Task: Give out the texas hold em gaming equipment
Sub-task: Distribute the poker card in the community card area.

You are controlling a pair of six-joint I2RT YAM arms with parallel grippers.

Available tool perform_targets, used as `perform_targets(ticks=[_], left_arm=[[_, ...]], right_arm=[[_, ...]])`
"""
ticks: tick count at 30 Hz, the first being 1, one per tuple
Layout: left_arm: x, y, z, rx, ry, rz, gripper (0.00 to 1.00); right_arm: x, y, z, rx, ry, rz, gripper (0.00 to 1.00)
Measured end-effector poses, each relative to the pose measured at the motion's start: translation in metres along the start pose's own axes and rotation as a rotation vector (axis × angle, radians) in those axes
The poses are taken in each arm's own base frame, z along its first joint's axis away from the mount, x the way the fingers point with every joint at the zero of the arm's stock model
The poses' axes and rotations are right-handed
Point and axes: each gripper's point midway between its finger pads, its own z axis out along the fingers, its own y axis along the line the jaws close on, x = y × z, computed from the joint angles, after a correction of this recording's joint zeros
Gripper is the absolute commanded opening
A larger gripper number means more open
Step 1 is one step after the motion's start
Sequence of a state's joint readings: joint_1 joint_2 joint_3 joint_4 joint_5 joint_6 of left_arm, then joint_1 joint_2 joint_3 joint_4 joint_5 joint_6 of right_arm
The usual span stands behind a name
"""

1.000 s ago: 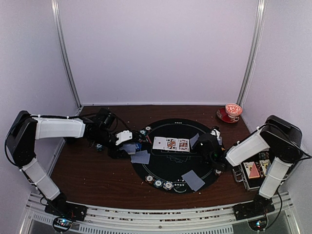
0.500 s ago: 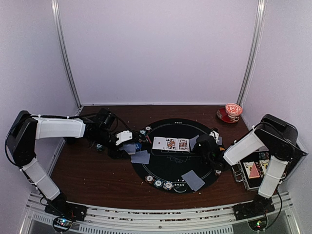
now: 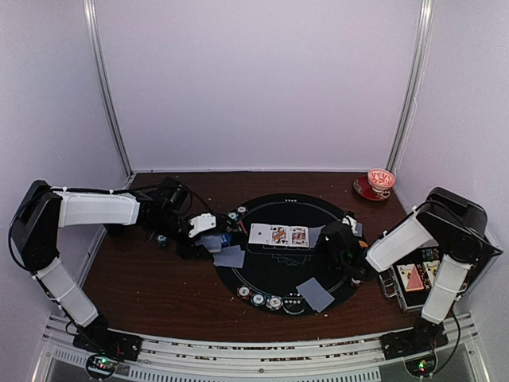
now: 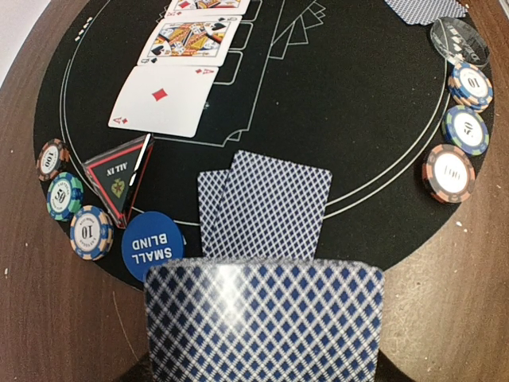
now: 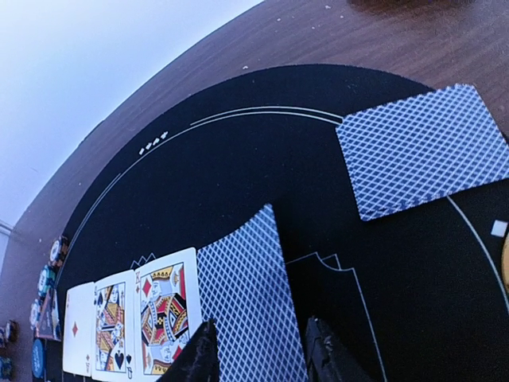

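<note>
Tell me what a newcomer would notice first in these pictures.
The round black mat mid-table, with three face-up cards in a row across it. At its left edge the left gripper holds a deck of blue-backed cards up; the right gripper holds a face-down card beside the row.

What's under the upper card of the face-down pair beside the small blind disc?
A second face-down card, showing only a strip on the side toward the small blind disc; the rest is covered by the upper card. Both lie on the black mat, faces hidden.
</note>
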State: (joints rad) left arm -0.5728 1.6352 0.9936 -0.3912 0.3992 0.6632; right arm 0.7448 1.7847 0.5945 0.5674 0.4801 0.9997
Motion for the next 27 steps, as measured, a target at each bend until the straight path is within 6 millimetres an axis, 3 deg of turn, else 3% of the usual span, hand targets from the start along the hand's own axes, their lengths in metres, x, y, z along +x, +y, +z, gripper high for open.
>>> perform_targets(ticks=[4,10,17,27], left_arm=[[0.000,0.000,0.000,0.000,0.000,0.000,0.61],[0.000,0.000,0.000,0.000,0.000,0.000,0.61],[0.000,0.000,0.000,0.000,0.000,0.000,0.61],[0.000,0.000,0.000,0.000,0.000,0.000,0.61]], right_arm=[[-0.009,0.000,-0.008,0.004,-0.017,-0.003,0.53],[-0.045,0.014,-0.029,-0.019,-0.091,0.005,0.70],[-0.069,0.023,-0.039,-0.034,-0.108,-0.024,0.98],[-0.056,0.006,-0.016,-0.028,0.001,-0.046,1.00]])
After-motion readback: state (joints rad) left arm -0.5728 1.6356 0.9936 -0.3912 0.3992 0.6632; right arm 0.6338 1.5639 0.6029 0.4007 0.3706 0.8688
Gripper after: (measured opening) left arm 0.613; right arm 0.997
